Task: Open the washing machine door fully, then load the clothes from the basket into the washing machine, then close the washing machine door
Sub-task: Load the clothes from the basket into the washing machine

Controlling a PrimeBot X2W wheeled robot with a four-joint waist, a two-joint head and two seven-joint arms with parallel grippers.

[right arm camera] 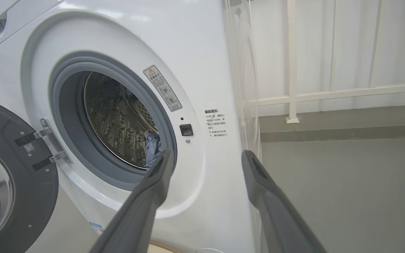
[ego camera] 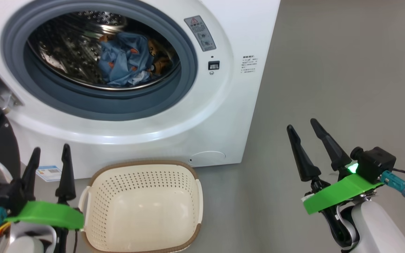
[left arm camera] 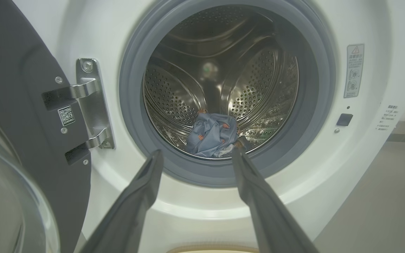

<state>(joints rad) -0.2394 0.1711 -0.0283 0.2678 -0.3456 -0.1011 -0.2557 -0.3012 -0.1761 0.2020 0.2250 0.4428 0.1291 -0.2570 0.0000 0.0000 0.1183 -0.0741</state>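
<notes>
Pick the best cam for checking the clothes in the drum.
Head view: the clothes sit large and unobstructed in the drum. Left wrist view shows a smaller bundle, its edge behind one of the fingers. Right wrist view catches a blue sliver beside the seal.

A smooth grey floor (ego camera: pixel 332 63) carries a white front-loading washing machine (ego camera: pixel 230 116), which stands square on it with open floor stretching away beside it. A cream plastic basket (ego camera: pixel 142 179) with a brown rim sits upright on the floor at the foot of the machine's front panel. Whether the two touch cannot be told. Past the machine's side, the floor meets a low grey kerb (right arm camera: pixel 343 128), where the foot of a white railing post (right arm camera: pixel 291 70) rests.
</notes>
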